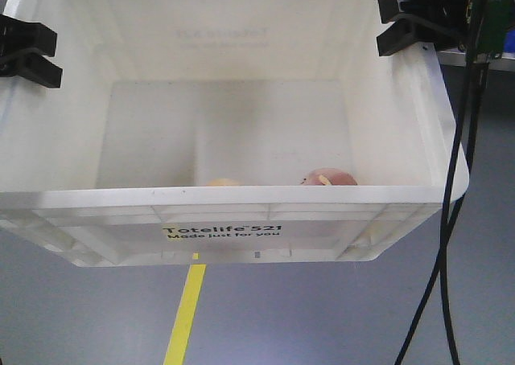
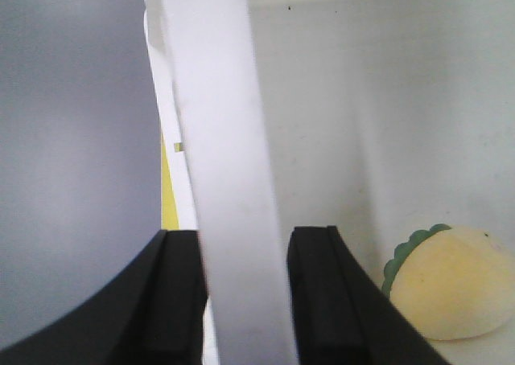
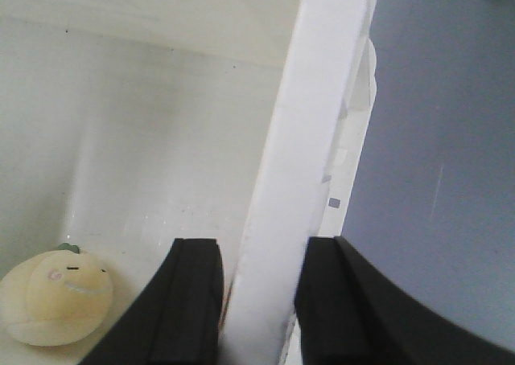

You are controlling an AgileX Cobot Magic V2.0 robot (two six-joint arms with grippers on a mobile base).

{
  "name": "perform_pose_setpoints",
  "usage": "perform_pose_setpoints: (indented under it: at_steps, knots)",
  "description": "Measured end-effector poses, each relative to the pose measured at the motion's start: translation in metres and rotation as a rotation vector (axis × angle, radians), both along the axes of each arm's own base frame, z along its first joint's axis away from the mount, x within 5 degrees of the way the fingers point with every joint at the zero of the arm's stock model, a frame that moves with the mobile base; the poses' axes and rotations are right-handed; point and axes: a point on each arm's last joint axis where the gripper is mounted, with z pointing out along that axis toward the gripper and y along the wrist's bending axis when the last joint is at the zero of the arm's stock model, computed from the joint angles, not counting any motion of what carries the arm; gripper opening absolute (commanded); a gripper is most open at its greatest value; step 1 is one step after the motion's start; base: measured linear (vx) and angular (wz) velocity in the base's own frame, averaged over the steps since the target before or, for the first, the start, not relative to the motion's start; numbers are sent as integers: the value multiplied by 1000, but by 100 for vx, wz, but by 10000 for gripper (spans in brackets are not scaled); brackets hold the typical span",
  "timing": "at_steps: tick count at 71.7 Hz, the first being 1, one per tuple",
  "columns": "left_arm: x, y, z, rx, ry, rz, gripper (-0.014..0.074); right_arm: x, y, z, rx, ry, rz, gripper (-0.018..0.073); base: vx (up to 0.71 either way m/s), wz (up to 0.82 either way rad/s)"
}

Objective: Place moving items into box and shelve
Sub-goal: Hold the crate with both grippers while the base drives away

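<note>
The white box (image 1: 241, 200) with black "Totelife 521" print hangs tilted above the floor, held by both side rims. My left gripper (image 1: 28, 47) is shut on its left wall (image 2: 217, 100), one finger inside and one outside. My right gripper (image 1: 410, 23) is shut on the right wall (image 3: 314, 100) in the same way. Two moving items lie on the box floor against the near wall. The pale cream lump (image 1: 221, 182) shows in both wrist views (image 2: 451, 280) (image 3: 56, 297). Only the top of the reddish-brown lump (image 1: 330, 178) with a yellow stripe shows over the rim.
Below the box is grey floor with a yellow line (image 1: 185, 317). Black cables (image 1: 455, 180) hang down along the box's right side. A blue object (image 1: 505, 27) shows at the top right edge.
</note>
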Motion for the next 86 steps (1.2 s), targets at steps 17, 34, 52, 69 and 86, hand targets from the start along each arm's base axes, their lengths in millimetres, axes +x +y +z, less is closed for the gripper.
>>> perform_pose_setpoints:
  at_steps: [17,34,52,69,86]
  knots:
    - [0,0,0,0,0,0,-27,0,0,0,0,0,0,-12,38,33]
    - [0,0,0,1,0,-1,-27,0,0,0,0,1,0,-12,41,26]
    - [0,0,0,1,0,-1,-27,0,0,0,-1,2,0,-12,44,16]
    - [0,0,0,1,0,-1,-27,0,0,0,-1,3,1,-12,45,7]
    - [0,0,0,1,0,-1,-27,0,0,0,-1,3,1,-12,46,4]
